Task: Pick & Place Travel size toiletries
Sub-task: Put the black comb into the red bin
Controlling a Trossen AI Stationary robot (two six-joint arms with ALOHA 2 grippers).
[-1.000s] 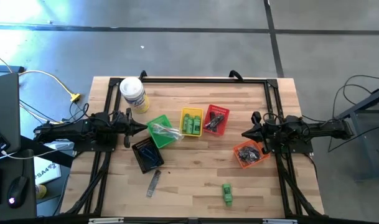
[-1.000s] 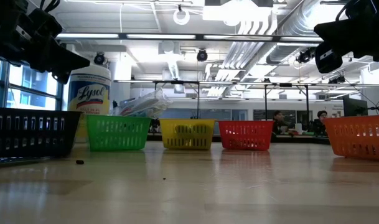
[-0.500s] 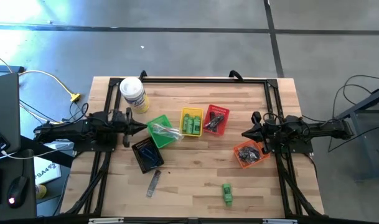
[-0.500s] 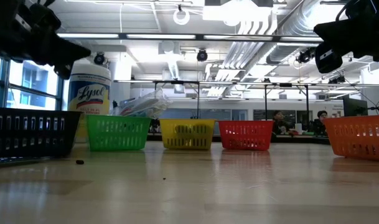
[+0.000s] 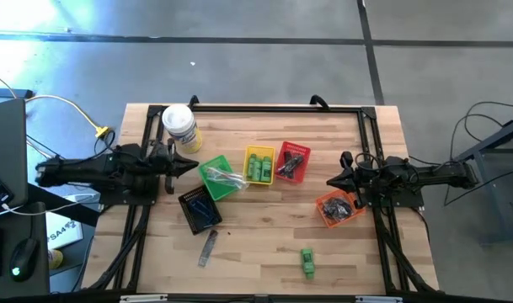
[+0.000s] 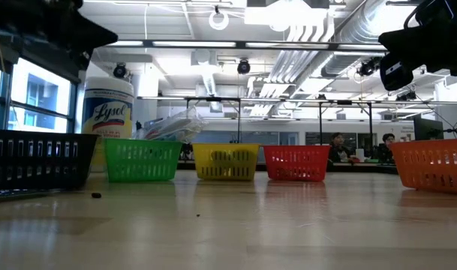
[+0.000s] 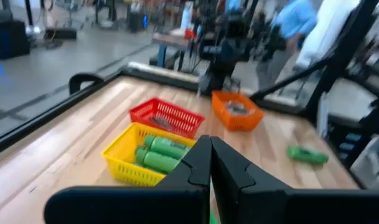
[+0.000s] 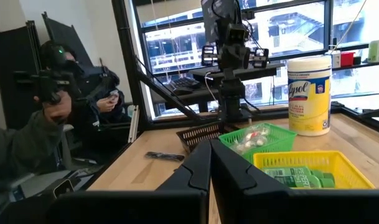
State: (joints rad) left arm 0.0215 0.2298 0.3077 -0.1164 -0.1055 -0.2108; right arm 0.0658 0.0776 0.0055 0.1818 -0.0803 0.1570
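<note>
The toiletries lie sorted in small baskets at mid-table: green bottles in the yellow basket (image 5: 259, 164), clear pieces in the green basket (image 5: 221, 177), dark items in the red basket (image 5: 292, 162), orange basket (image 5: 338, 207) and black basket (image 5: 200, 207). One green bottle (image 5: 307, 261) and a grey comb (image 5: 207, 247) lie loose on the wood near the front edge. My left gripper (image 5: 195, 166) hovers shut and empty, level, left of the green basket. My right gripper (image 5: 330, 180) hangs shut and empty, right of the red basket.
A white canister with a yellow label (image 5: 179, 126) stands at the far left corner. A black frame (image 5: 273, 108) runs along the table's edges. Bare wood lies between the baskets and the near edge. A person (image 8: 52, 124) sits beyond the table's left side.
My left gripper has risen well above the table, still shut and level; in the low view it has climbed to the picture's top. Nothing on the table has moved.
</note>
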